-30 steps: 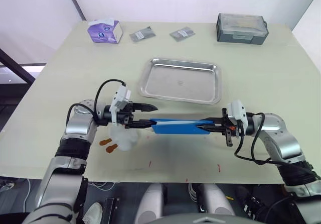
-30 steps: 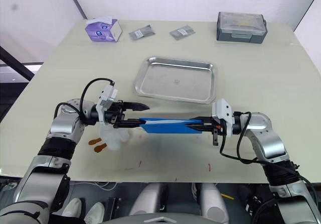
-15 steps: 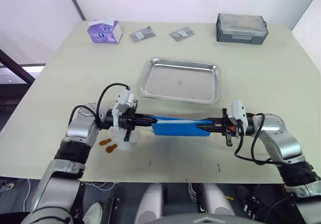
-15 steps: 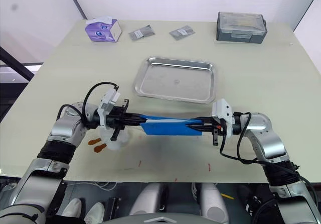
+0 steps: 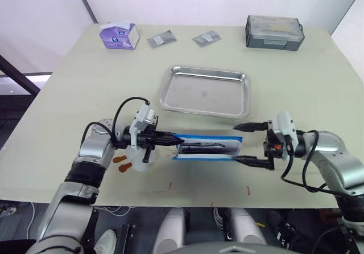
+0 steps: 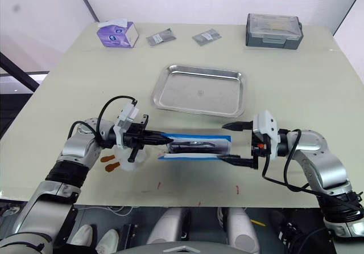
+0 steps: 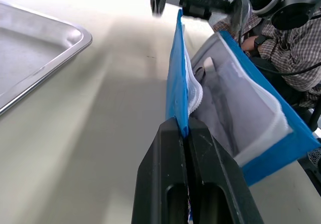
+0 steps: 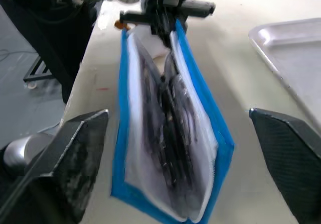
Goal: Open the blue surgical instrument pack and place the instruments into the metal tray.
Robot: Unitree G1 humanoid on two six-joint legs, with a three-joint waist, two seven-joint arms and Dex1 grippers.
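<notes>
The blue surgical instrument pack (image 5: pixel 207 146) hangs spread open just above the table's front, its clear pocket lining facing up. Dark slim instruments (image 8: pixel 170 118) lie inside the pocket. My left gripper (image 5: pixel 172 141) is shut on the blue edge (image 7: pixel 176 98) at the pack's left end. At the pack's right end, my right gripper (image 5: pixel 238 143) stands wide open, one finger (image 8: pixel 70 158) on each side and neither touching it. The metal tray (image 5: pixel 205 91) lies bare just behind the pack.
A purple tissue box (image 5: pixel 119 35), two grey foil packets (image 5: pixel 161 39) and a grey lidded box (image 5: pixel 274 32) line the far edge. White wrapping and orange bits (image 5: pixel 122 163) lie under my left wrist. A person in a checked shirt (image 7: pixel 281 48) is on the near side of the table.
My left gripper closed on the pack's left end. My right gripper let go, opened wide and drew back to the right. The pack has fallen open, showing its lining.
</notes>
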